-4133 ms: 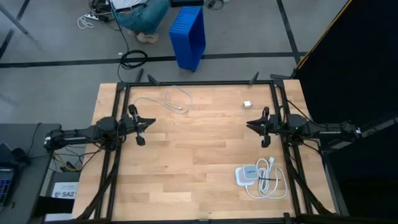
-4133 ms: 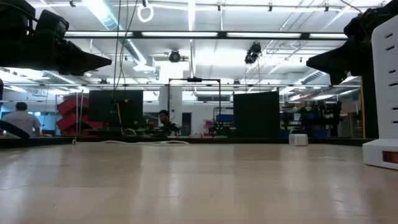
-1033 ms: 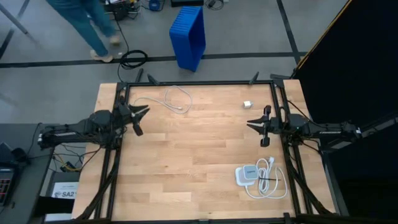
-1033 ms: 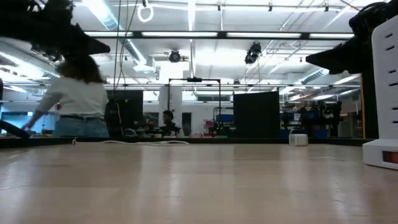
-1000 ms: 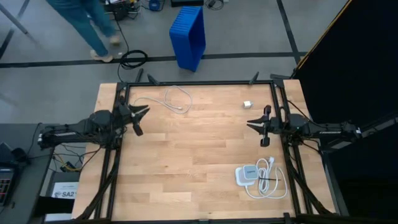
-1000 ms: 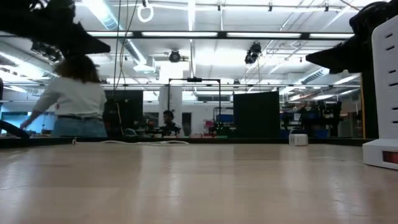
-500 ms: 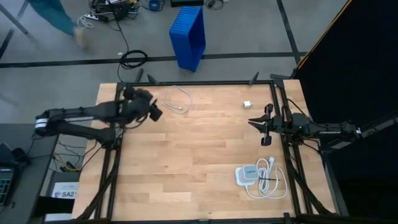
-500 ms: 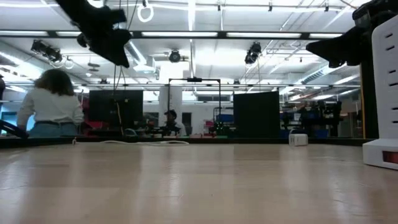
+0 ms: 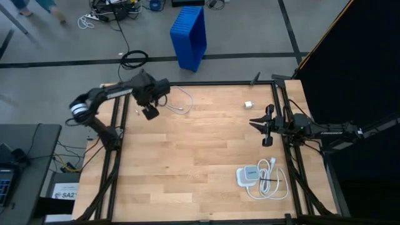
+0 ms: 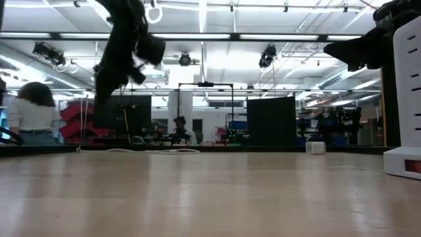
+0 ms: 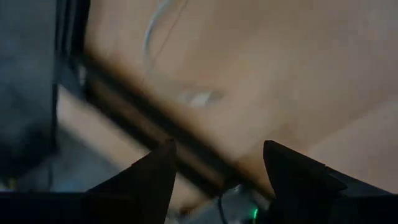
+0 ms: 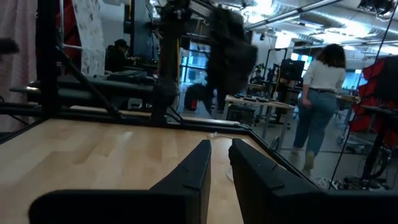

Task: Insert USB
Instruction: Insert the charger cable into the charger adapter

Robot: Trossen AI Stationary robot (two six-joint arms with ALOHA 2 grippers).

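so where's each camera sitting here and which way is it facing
High view: above the table, looking straight down; shows both arms, left claw by the USB, right claw at the right edge.
Low view: at table-top height, looking level into the room; the left arm hangs at upper left.
Left wrist view: on the left wrist, looking down past its open fingers at the table.
Right wrist view: on the right wrist, looking level across the table past its nearly closed fingers.
Shared: the low and right wrist views both show a person beyond the table.
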